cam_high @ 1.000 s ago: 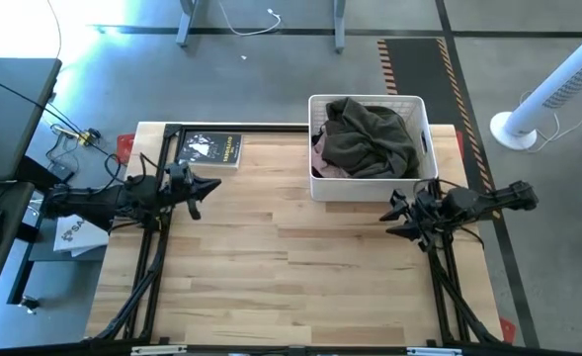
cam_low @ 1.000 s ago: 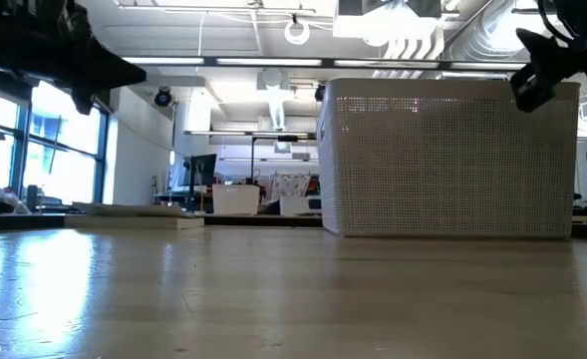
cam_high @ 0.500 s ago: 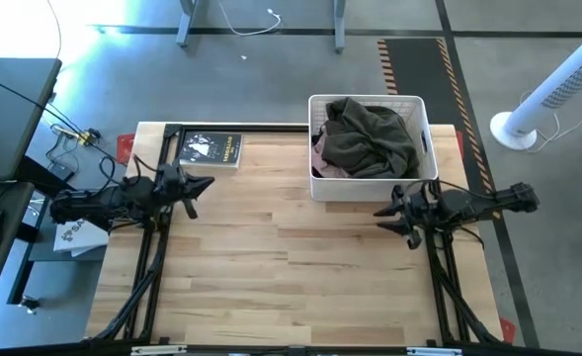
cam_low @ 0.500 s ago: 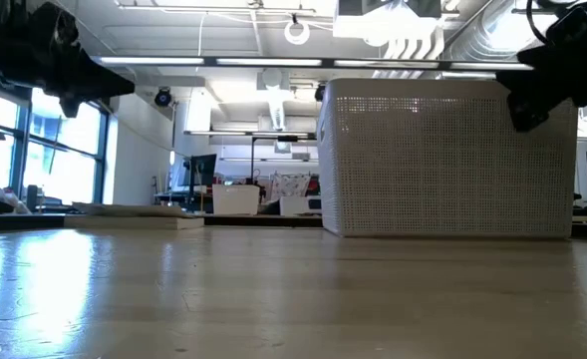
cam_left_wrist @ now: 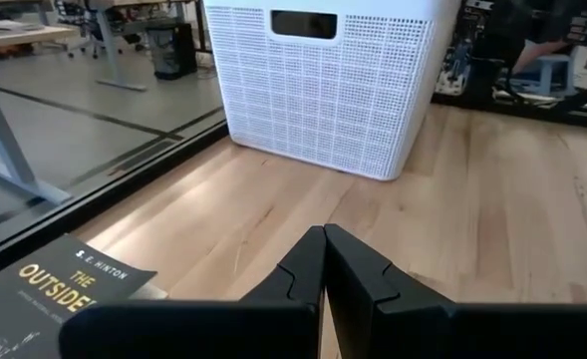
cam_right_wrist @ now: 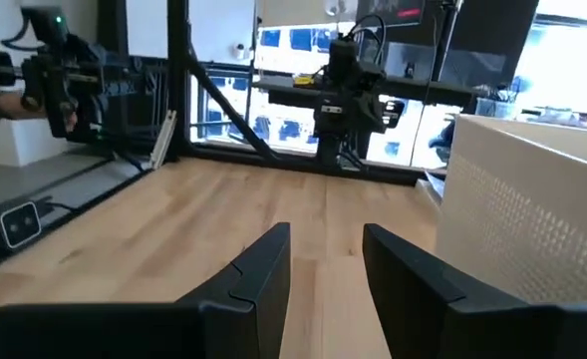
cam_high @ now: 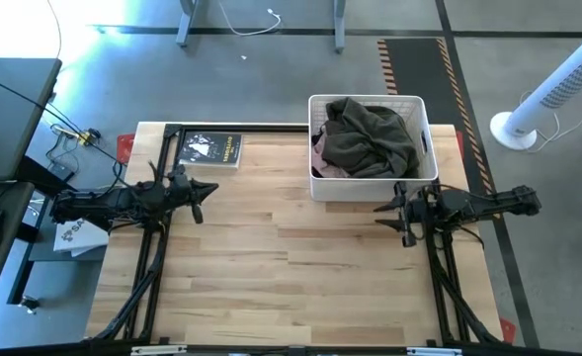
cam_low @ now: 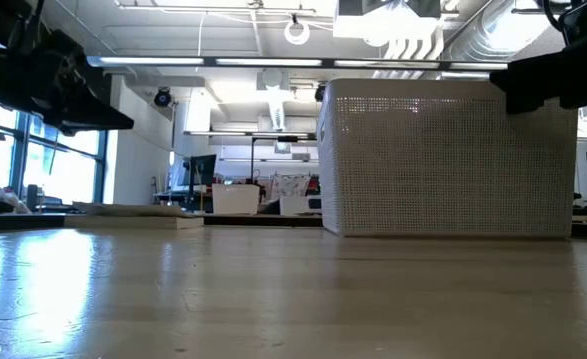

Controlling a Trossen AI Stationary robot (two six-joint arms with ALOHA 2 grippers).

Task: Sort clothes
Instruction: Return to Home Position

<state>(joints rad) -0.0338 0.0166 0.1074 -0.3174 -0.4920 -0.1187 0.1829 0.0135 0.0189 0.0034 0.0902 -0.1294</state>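
Observation:
The clothes lie heaped in the white lattice basket [cam_high: 370, 178] at the table's far right: a dark olive-brown garment [cam_high: 370, 138] on top, a pale pink one [cam_high: 322, 158] showing at the basket's left side. The other garments are hidden. My left gripper [cam_high: 209, 187] is shut and empty above the table's left part; its shut fingers show in the left wrist view [cam_left_wrist: 323, 261]. My right gripper [cam_high: 384, 220] is open and empty just near of the basket; its parted fingers show in the right wrist view [cam_right_wrist: 325, 261].
A dark flat book [cam_high: 209, 149] lies at the table's far left and also shows in the left wrist view [cam_left_wrist: 54, 289]. The basket stands tall in the low view [cam_low: 447, 160]. Bare wood [cam_high: 291, 267] spreads over the table's middle and near part.
My right gripper has gone toward the table's left edge along the basket's near wall and has turned level. My left gripper has sunk a little over the table's left part. The clothes have stayed where they were.

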